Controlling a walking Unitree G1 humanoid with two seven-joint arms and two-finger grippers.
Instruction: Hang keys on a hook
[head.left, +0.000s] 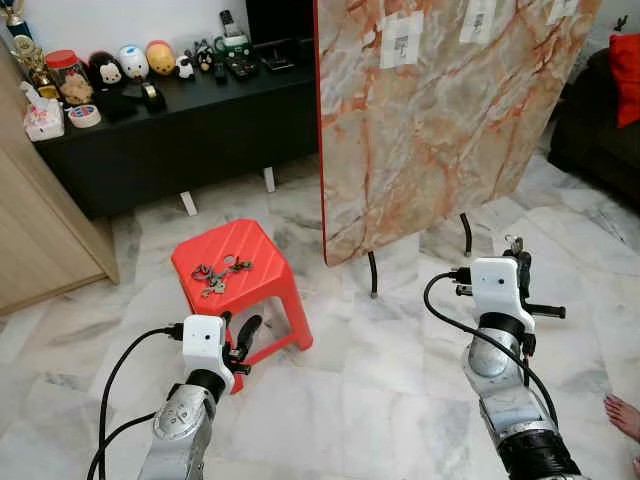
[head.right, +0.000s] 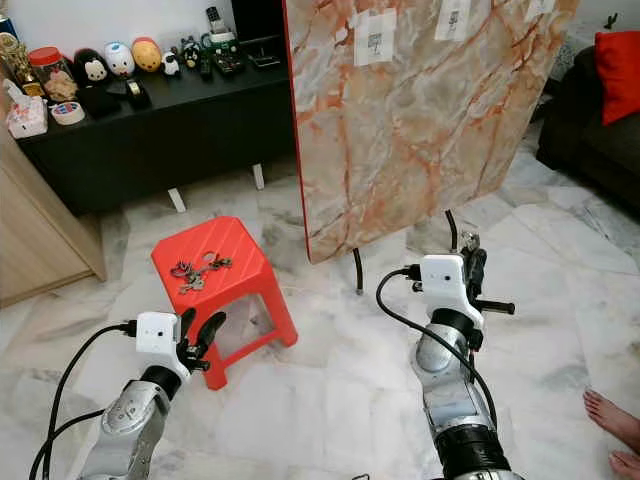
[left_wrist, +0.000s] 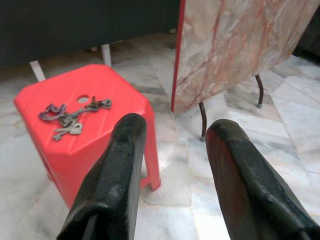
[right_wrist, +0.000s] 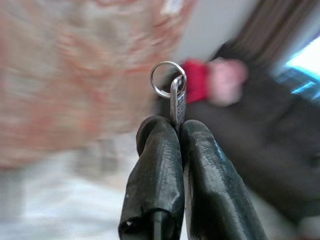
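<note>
Beside marble-patterned board (head.left: 440, 120), right hand (right_wrist: 177, 125) pinching key (right_wrist: 177, 102) with ring, raised. Left hand (left_wrist: 175, 165) hanging open near red stool (head.left: 245, 285) carrying more keys (head.left: 215, 275). White labels (head.left: 400, 40) unreadable. Marble floor (head.left: 380, 400).

Right hand (right_wrist: 179, 131) pinching key (right_wrist: 177, 104), ring (right_wrist: 167, 78) upright; background blurred.

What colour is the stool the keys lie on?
Bright red stool, seen best in the left wrist view, with keys on top.
</note>
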